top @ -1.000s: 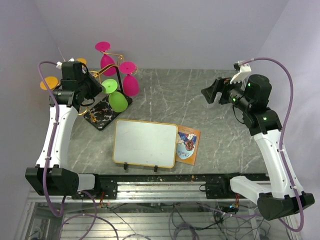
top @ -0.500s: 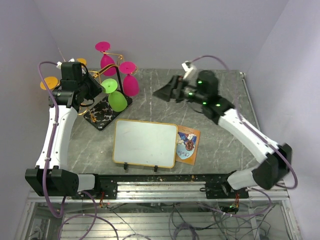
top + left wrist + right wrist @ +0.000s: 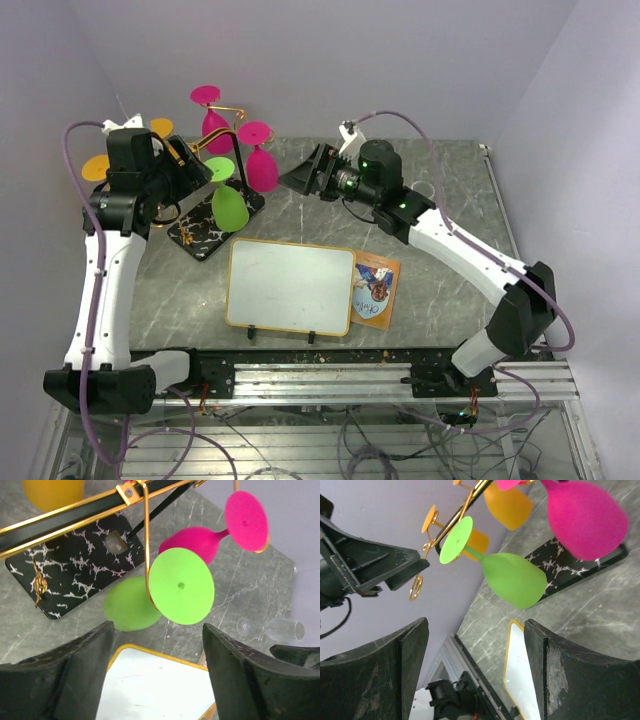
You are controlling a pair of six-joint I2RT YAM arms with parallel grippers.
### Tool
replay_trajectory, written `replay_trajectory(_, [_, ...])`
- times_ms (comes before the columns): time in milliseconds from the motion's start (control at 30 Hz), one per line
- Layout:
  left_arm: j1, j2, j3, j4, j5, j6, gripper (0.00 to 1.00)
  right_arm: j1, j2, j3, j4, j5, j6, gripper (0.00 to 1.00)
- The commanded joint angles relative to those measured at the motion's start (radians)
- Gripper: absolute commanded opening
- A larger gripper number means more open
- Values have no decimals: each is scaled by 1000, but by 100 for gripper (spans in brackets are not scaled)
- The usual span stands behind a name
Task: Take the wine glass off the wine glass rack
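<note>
Left pincer (image 3: 157, 630) and right pincer (image 3: 476, 625) are found open, empty; green wine glass (image 3: 228, 207) could be knocked off by misaligned closure.

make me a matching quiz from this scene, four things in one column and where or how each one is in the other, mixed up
Things:
1. green wine glass
2. clear wine glass
3. whiteboard
4. rack base

States:
a. lying on its side on the table
b. hanging bowl down from a gold arm
c. white, with a yellow frame
d. black with white veins

Pairs: 1-b, 2-a, 3-c, 4-d
</note>
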Motion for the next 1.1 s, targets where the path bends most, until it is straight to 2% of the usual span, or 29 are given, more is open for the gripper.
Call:
replay_trajectory(0, [8, -14, 79, 21, 2, 71, 85, 0, -93, 11, -41, 95, -103, 76])
replay_trajectory(200, [8, 91, 177, -12, 44, 60, 87, -6, -205, -17, -107, 176, -210, 78])
replay_trajectory(400, [8, 148, 167, 58, 111, 8, 87, -8, -284, -50, -119, 212, -262, 79])
replay_trajectory(633, [75, 184, 148, 150, 172, 9, 90, -10, -328, -83, -128, 246, -297, 79])
replay_trajectory(867, [144, 234, 120, 376, 443, 18, 87, -9, -346, -97, -126, 233, -321, 79])
replay_trajectory(1067, [143, 325, 196, 345, 539, 87, 85, -10, -361, -109, -120, 223, -335, 79])
